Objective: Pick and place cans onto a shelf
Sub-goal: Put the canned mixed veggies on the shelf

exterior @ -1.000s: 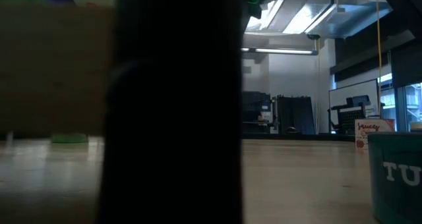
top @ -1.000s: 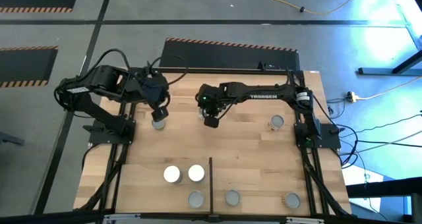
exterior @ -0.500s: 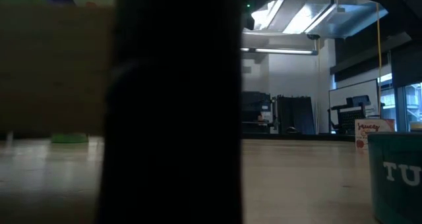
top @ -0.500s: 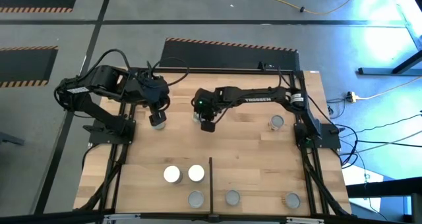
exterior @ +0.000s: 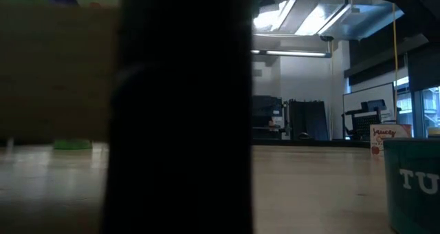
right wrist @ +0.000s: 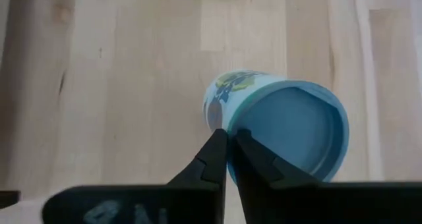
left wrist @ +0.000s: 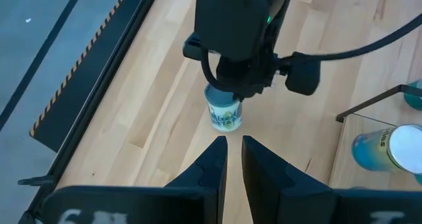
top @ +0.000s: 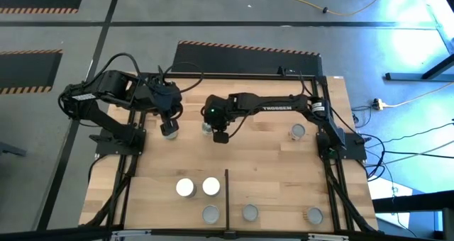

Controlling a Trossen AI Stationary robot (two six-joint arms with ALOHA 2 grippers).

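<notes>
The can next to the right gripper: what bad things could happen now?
The can might tip over. The right gripper sits at its rim with fingers close together, not around it, so a nudge could knock it down and let it roll across the table. The left gripper also waits close by, pointing at the same can, so the two arms might bump.

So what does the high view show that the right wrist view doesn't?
Only the high view shows the whole layout: the left gripper over one can, two white-topped cans and three grey-topped ones along the shelf, and another can by the right arm's base. Only the right wrist view shows the right gripper's fingers nearly together, against the rim of a tilted can with a printed label. Both show the right gripper at that can on the wooden tabletop.
</notes>
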